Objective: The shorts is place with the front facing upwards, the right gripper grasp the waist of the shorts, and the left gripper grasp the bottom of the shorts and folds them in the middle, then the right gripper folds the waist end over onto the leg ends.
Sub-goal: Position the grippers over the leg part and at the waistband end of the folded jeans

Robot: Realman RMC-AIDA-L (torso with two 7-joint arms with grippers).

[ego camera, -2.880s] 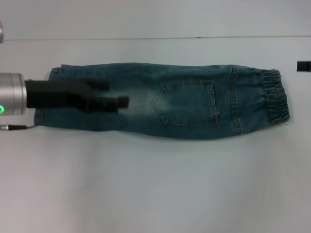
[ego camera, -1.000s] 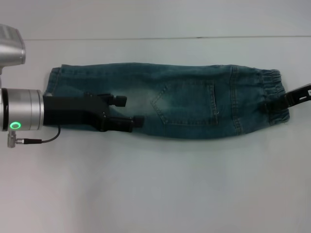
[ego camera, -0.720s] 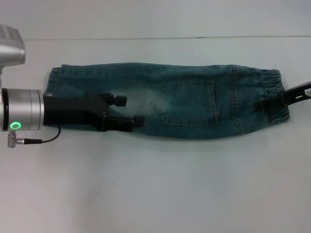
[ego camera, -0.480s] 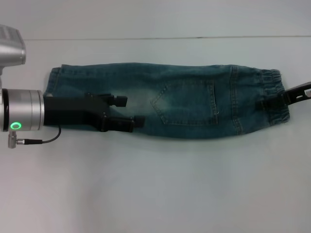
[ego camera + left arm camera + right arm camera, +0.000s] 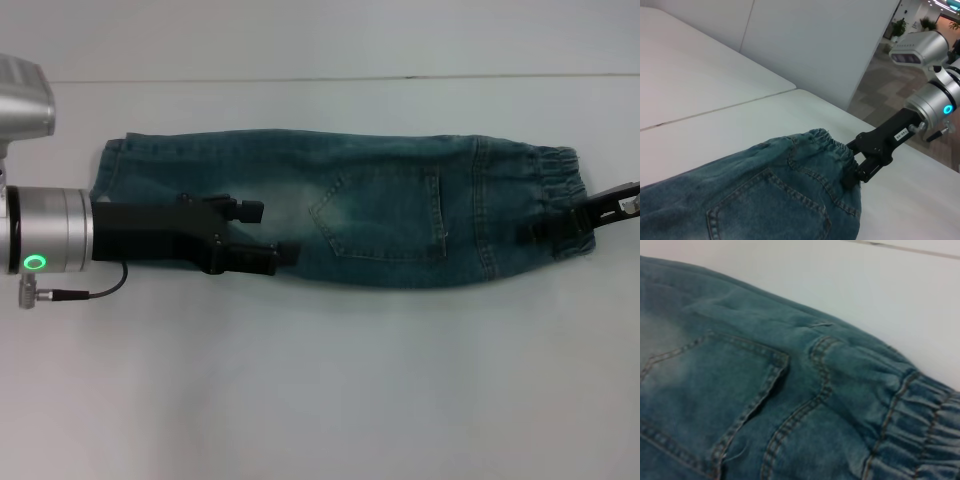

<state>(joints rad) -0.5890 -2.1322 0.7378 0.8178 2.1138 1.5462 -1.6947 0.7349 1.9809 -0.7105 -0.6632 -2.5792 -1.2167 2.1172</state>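
The denim shorts (image 5: 340, 208) lie flat along the white worktop (image 5: 330, 390), already folded lengthwise into one long band. The leg ends point toward the robot's left and the gathered elastic waistband (image 5: 560, 200) toward its right. A stitched patch pocket (image 5: 385, 215) faces up near the middle of the band, with a paler faded patch just beside it on the leg side.

The left hand (image 5: 270, 232) reaches in from the left edge of the head view and sits over the leg half of the shorts, near their front edge. Its two black fingers are spread apart, one a little ahead of the other, and hold nothing — whether they touch the denim cannot be told from above. Behind them the silver wrist shows a green ring light.

The right hand (image 5: 545, 232) comes in from the right edge and meets the shorts at the waist end. In the left wrist view its black fingertips (image 5: 854, 179) press into the ruffled waistband at the near corner, the cloth bunched around them, but it is still open at the waist. Its wrist carries a blue ring light. The right wrist view shows only denim close up: the pocket corner, the double seams and the gathered elastic, with bare worktop beyond.
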